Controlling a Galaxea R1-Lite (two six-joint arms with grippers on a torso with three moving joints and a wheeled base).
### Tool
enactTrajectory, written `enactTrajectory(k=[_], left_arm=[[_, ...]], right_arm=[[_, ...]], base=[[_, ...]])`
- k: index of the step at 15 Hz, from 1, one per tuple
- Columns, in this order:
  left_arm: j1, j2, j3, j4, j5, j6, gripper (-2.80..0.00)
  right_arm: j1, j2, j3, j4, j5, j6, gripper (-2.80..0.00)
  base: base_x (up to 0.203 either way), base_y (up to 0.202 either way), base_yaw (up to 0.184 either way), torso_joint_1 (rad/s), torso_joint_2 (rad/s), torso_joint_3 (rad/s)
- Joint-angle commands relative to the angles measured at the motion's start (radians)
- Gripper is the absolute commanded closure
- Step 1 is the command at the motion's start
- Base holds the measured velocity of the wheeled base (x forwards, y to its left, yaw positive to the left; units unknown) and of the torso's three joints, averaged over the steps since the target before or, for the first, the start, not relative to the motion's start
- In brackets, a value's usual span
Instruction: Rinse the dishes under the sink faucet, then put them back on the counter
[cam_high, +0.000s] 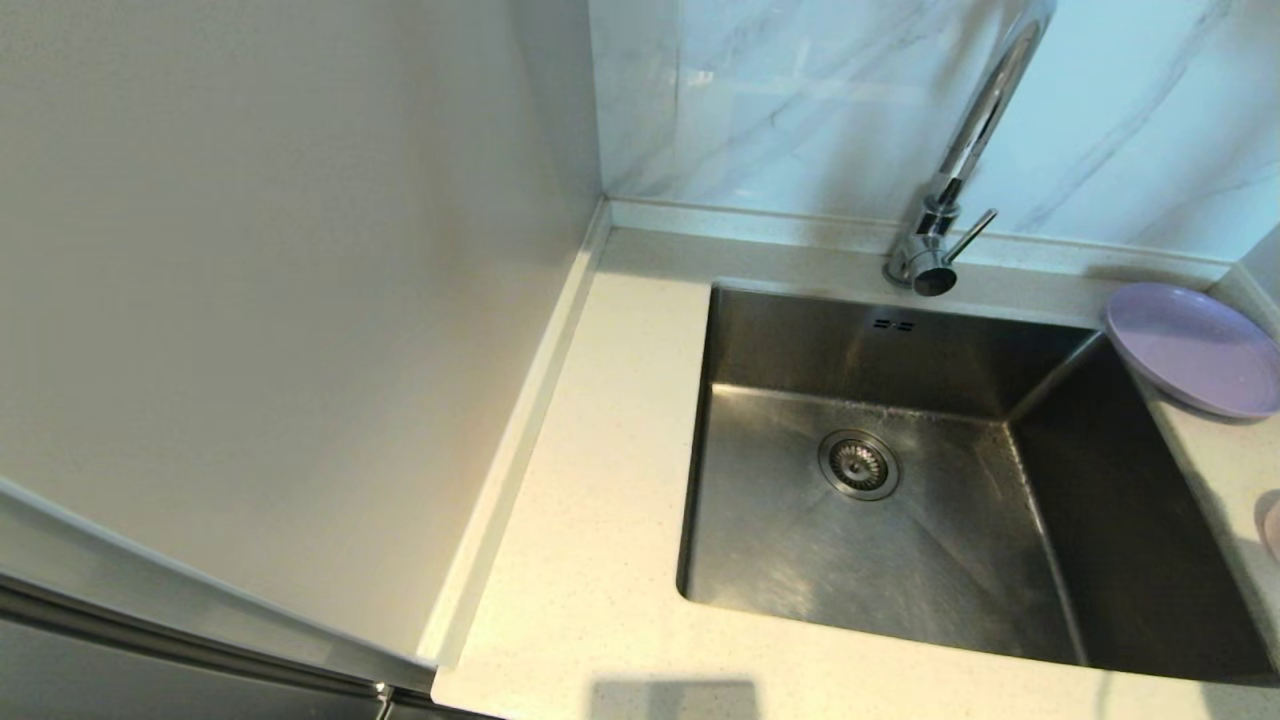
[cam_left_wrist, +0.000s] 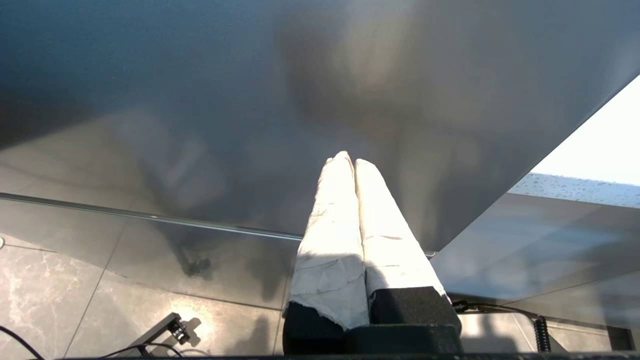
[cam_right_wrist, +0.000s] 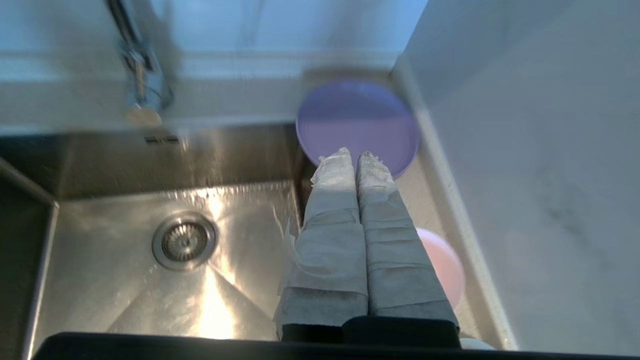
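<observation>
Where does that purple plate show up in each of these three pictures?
Head view: plate at the right edge, on the counter beside the sink.
Left wrist view: not in it.
Right wrist view: upper middle, beyond the right hand.
Shared landmark: the faucet, seen in the head and right wrist views.

The left gripper (cam_left_wrist: 348, 162) has two long, tapering fingers (cam_left_wrist: 332, 235) wrapped in white, papery tape that is creased and slightly torn at its lower edge. Under the wrap, black finger bases show, seated on a black block-shaped body. A thin black cable and a short coiled black cord run beside that body.

The right gripper (cam_right_wrist: 354, 159) is built alike: two slim fingers (cam_right_wrist: 332, 225) bound in overlapping bands of greyish-white tape, wrinkled and fraying at the tips, with a loose flap along one side. Their bases are black too, and a wide black bar of the wrist housing crosses the edge of the right wrist view.
</observation>
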Motion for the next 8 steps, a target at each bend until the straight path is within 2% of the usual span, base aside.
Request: enactTrajectory(k=[1,4,8], left_arm=[[0.000,0.000,0.000,0.000,0.000,0.000,0.00],[0.000,0.000,0.000,0.000,-0.001,0.000,0.00],[0.000,0.000,0.000,0.000,0.000,0.000,0.00]], right_arm=[[0.015,-0.225,0.023,0.012,-0.008,-0.024,0.00],[0.052,-0.388,0.011,0.103,-0.018,-0.089,0.00],[0.103,-0.552,0.008,0.260,-0.051,-0.112,0.00]], base=[[0.000,0.000,0.000,0.000,0.00,0.000],[0.000,0.000,0.000,0.000,0.00,0.000],[0.000,0.000,0.000,0.000,0.00,0.000]])
